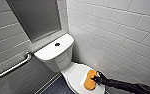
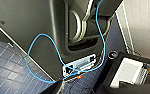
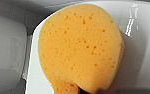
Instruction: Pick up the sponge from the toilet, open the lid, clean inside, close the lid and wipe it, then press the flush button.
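One toilet (image 1: pixel 58 60), one lid (image 1: pixel 75 74), one flush button (image 1: pixel 57 44), one sponge (image 1: pixel 90 80) and one grab bar (image 1: pixel 12 67) on the wall show in the head view. The lid is down, and the sponge lies flat on it, toward the lid's 4 o'clock edge. The right gripper (image 1: pixel 96 79) reaches in from 4 o'clock and touches the sponge, which sits at its 9 o'clock. It is clamped on the sponge. The button sits in the tank top, at 11 o'clock from the sponge and well apart
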Motion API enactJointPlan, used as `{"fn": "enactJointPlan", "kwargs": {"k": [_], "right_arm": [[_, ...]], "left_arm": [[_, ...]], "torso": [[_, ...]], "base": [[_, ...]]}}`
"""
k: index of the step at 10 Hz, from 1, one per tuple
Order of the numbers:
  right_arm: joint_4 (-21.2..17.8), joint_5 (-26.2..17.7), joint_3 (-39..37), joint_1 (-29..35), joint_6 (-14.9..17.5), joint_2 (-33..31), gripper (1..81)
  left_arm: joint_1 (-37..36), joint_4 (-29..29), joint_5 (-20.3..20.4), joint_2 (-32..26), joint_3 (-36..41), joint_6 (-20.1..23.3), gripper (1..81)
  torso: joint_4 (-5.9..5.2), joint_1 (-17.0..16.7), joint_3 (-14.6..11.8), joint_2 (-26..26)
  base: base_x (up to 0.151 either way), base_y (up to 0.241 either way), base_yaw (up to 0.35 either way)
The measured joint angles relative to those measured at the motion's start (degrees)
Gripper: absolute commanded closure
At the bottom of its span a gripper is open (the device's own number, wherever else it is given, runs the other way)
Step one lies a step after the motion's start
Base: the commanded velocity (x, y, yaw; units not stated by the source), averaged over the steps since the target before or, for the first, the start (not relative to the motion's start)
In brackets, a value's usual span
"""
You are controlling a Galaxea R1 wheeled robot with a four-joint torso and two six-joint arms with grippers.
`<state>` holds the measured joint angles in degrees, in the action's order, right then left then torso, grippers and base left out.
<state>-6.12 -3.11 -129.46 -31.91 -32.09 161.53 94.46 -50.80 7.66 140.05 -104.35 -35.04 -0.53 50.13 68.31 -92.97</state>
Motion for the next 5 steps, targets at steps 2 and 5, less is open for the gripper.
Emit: {"fn": "enactJointPlan", "kwargs": {"k": [2, 5], "right_arm": [[0.00, -0.52, 6.01, -0.69, -0.21, -5.41, 81.1], [-0.02, 1.63, 14.30, -4.60, -0.40, -15.76, 81.1]], "left_arm": [[0.00, -0.02, 0.26, 0.30, 0.07, 0.00, 1.0], [0.02, -0.02, 0.28, 0.26, 0.07, 0.00, 1.0]], "torso": [[0.00, 0.00, 0.00, 0.00], [0.00, 0.00, 0.00, 0.00]], "base": [[0.000, 0.000, 0.000], [0.000, 0.000, 0.000]]}}
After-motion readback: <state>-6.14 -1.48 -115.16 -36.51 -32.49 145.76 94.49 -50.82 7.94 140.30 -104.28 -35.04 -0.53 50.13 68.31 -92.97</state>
